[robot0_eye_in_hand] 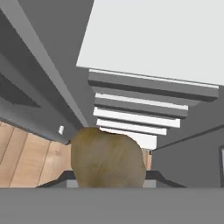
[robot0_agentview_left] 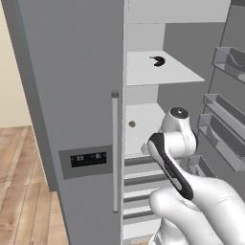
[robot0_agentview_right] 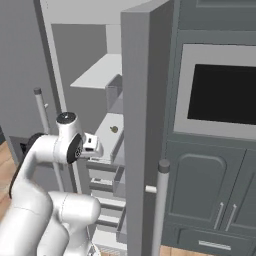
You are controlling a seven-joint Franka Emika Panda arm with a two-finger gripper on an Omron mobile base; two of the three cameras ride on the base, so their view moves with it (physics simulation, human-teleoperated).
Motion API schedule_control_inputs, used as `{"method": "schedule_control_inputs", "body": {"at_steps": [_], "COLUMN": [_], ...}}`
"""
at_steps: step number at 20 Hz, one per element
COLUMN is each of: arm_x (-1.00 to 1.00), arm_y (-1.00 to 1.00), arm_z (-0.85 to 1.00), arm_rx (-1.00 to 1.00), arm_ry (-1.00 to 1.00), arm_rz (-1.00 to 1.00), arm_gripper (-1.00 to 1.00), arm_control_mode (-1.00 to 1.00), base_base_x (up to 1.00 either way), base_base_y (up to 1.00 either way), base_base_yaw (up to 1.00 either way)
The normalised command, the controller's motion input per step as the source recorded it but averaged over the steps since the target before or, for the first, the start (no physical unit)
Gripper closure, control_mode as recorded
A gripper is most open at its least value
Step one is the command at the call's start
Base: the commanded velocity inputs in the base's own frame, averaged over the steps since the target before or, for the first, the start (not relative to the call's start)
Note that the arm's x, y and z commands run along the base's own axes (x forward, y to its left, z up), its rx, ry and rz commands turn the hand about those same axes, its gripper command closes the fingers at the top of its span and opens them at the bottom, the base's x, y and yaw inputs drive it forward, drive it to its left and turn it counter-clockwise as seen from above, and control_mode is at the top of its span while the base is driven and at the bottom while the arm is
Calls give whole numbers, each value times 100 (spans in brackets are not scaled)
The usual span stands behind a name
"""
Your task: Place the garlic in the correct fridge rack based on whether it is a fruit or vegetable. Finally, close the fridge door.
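We see the garlic [robot0_eye_in_hand: 107, 157] as a tan-brown bulb right at the claw [robot0_eye_in_hand: 108, 177] in the hand view, low in that picture and very close to the camera. The claw is clamped on it, its dark tips just showing on either side of the bulb. From the right base view we find the claw [robot0_agentview_right: 91, 145] in front of the open fridge, just near of the stacked drawers [robot0_agentview_right: 102, 182] and about level with the front edge of the middle fridge rack [robot0_agentview_right: 111, 135].

In the hand view that pale rack [robot0_eye_in_hand: 166, 39] lies beyond the garlic, with the drawer fronts [robot0_eye_in_hand: 135, 111] stepped below it and a strip of wooden floor [robot0_eye_in_hand: 30, 157] to the left. On the rack we also see a small tan round thing [robot0_agentview_left: 132, 124], apart from the claw; we cannot tell what it is. The upper rack [robot0_agentview_left: 167, 74] carries a dark curved item [robot0_agentview_left: 157, 61] towards its far side.

The fridge door [robot0_agentview_left: 232, 110] stands wide open on the right, its grey bins [robot0_agentview_left: 220, 122] facing inward, and in the right base view we see it edge-on [robot0_agentview_right: 145, 125] with its silver bar handle [robot0_agentview_right: 160, 210] near us. The door with the dark display panel [robot0_agentview_left: 72, 95] on the left is closed. Right of the fridge sits a built-in oven [robot0_agentview_right: 220, 95] above grey cabinet doors [robot0_agentview_right: 205, 190]
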Motion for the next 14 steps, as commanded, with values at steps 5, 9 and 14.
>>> {"method": "schedule_control_inputs", "body": {"at_steps": [5, 9, 14], "arm_x": [89, 82, 72], "arm_y": [-17, -4, -5], "arm_z": [-11, -25, -28], "arm_rx": [1, 0, 0], "arm_ry": [6, 8, 8], "arm_rz": [-2, -2, 0], "arm_gripper": [100, 100, 100], "arm_control_mode": [-100, -100, -100], "base_base_x": [0, 0, 0], "base_base_y": [0, 0, 0], "base_base_yaw": [0, 0, 0]}}
